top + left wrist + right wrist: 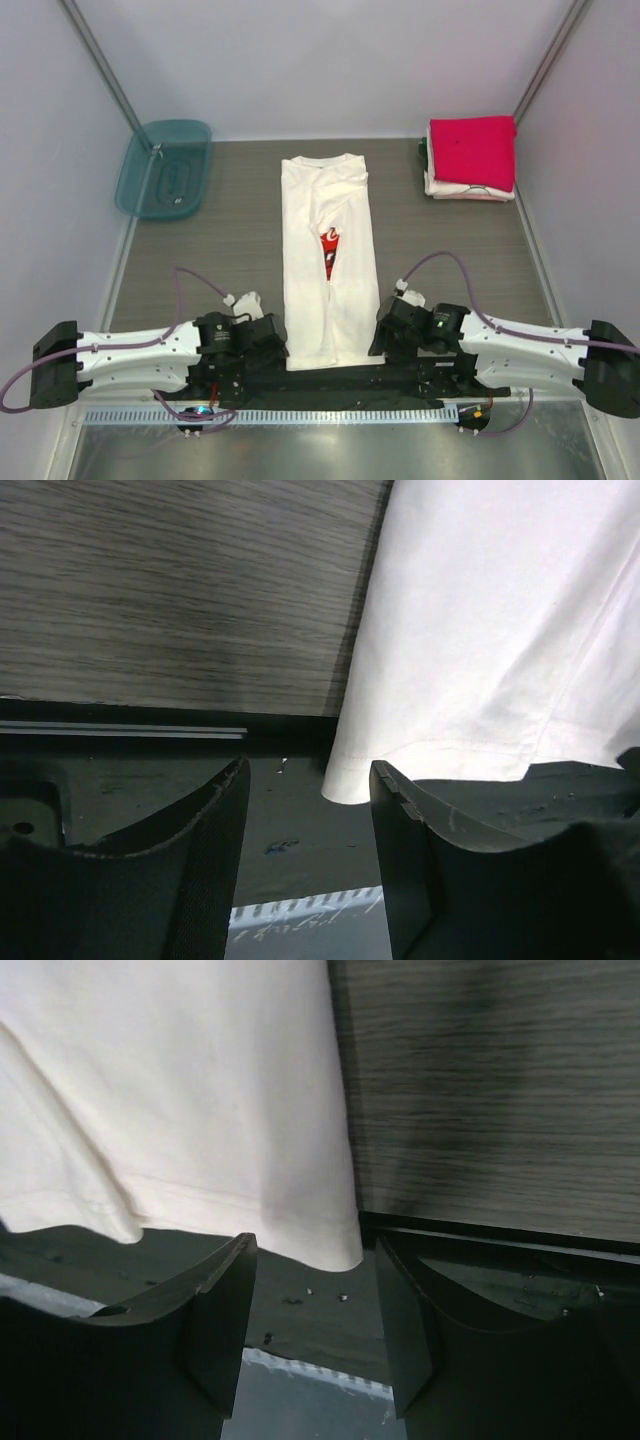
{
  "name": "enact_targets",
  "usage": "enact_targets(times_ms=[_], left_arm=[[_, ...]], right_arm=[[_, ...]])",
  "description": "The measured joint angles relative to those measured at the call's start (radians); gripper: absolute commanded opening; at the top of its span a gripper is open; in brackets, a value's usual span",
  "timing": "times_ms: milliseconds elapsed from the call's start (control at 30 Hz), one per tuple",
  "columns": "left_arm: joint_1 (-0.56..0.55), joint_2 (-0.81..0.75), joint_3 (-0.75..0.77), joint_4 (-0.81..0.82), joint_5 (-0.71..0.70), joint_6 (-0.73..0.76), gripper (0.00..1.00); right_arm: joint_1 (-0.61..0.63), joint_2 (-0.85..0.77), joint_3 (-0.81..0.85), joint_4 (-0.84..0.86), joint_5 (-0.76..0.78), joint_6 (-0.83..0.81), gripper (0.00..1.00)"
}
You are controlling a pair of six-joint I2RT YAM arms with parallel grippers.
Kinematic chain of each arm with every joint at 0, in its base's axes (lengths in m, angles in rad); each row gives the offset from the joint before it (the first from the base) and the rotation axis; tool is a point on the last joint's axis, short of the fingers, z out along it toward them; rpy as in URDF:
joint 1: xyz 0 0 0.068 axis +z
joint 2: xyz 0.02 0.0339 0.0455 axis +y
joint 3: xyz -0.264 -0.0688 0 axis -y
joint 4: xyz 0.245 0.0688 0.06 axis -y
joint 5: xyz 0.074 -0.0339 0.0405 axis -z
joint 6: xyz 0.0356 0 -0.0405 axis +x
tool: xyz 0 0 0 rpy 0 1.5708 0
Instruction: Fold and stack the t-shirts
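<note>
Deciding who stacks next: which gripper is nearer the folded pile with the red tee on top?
Right. The right gripper sits by the white shirt, on the same side as the pile; the left gripper sits across the shirt, farther off.

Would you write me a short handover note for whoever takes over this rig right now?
Grippers: left gripper and right gripper are both open and empty, one at each near hem corner of the cream-white t-shirt.
Things: that shirt lies lengthwise mid-table, collar at the far end. The pinkish-red t-shirt tops the pale folded ones at the far right corner.
Done: both sides folded in, leaving a narrow strip.
Left: probably grip the hem corners, fold the shirt toward the collar, then add it to the stack.
</note>
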State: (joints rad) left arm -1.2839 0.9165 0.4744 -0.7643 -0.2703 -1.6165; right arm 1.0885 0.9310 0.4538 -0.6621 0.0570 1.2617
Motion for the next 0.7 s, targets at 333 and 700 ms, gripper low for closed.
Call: enact_targets(times_ms=[333,700], left_arm=[[-0.005,-0.003,-0.054,0.07,-0.003,-0.014,0.52],[-0.005,0.003,-0.089,0.145,-0.005,-0.055,0.49]], right_arm=[[0.068,0.063,-0.049,0.063,0.061,0.084,0.43],[0.07,0.064,-0.074,0.133,0.055,0.092,0.35]])
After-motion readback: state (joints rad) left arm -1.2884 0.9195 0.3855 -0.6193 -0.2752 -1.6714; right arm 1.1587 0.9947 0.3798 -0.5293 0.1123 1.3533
